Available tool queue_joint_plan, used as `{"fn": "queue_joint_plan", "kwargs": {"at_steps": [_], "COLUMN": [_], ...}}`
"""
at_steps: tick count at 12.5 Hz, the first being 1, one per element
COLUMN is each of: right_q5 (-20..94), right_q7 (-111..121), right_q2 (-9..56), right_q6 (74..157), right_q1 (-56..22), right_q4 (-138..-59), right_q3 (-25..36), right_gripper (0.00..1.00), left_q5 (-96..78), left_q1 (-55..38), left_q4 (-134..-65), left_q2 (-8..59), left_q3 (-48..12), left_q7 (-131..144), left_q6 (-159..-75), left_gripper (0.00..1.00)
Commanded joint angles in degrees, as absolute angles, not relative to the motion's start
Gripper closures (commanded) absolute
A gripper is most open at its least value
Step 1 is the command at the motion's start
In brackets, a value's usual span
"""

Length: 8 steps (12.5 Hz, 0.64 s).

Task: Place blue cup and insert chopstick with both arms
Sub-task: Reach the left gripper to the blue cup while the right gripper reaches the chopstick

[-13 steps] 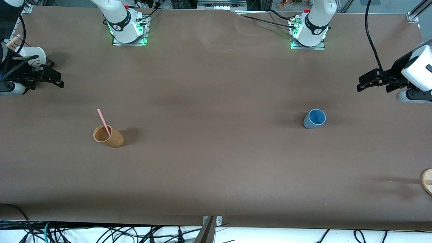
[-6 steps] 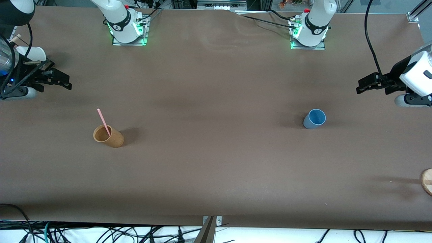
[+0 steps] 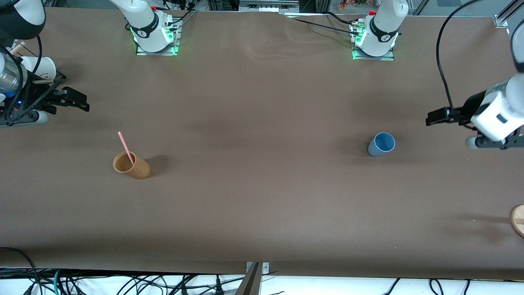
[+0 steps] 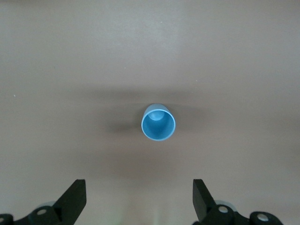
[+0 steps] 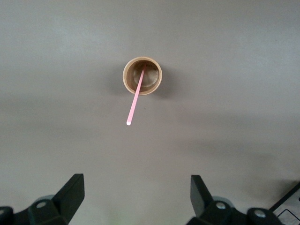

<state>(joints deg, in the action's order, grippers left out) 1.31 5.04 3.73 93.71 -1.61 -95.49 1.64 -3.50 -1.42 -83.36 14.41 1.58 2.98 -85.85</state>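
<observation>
Overhead, both hands spread: left hand (image 4: 138,199), right hand (image 5: 136,197).

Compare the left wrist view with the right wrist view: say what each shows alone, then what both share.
Only the left wrist view shows the blue cup, upright and empty, apart from the left gripper, whose fingers are spread wide.

Only the right wrist view shows the tan cup with the pink chopstick leaning out of it, apart from the open right gripper.

Both show the brown table and a cup seen from above, with neither gripper holding anything.
</observation>
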Motion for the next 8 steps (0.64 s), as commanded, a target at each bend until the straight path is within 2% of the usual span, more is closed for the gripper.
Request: {"fn": "queue_joint_plan", "kwargs": {"at_steps": [1,3,8], "right_q5": [0.88,0.88,1.67], "right_q7": [4.74,4.13,2.13], "right_q2": [4.83,5.36,12.82], "right_q6": [93.16,93.16,99.92], "right_q1": [-1.41,-1.76,-3.68], "right_q4": [-94.75,-94.83,-94.75], "right_q3": [1.67,1.67,1.49], "right_gripper": [0.00,0.00,0.00], "left_q5": [-3.08,0.33,2.72], "left_q1": [-1.58,-2.63,-4.31], "left_q4": [-82.79,-84.28,-103.41], "left_q2": [18.53,20.56,17.32], "left_q3": [1.32,0.97,0.97], "left_q7": [1.76,0.97,-0.35], "left_q6": [-87.45,-89.89,-110.18], "left_gripper": [0.00,0.00,0.00]}}
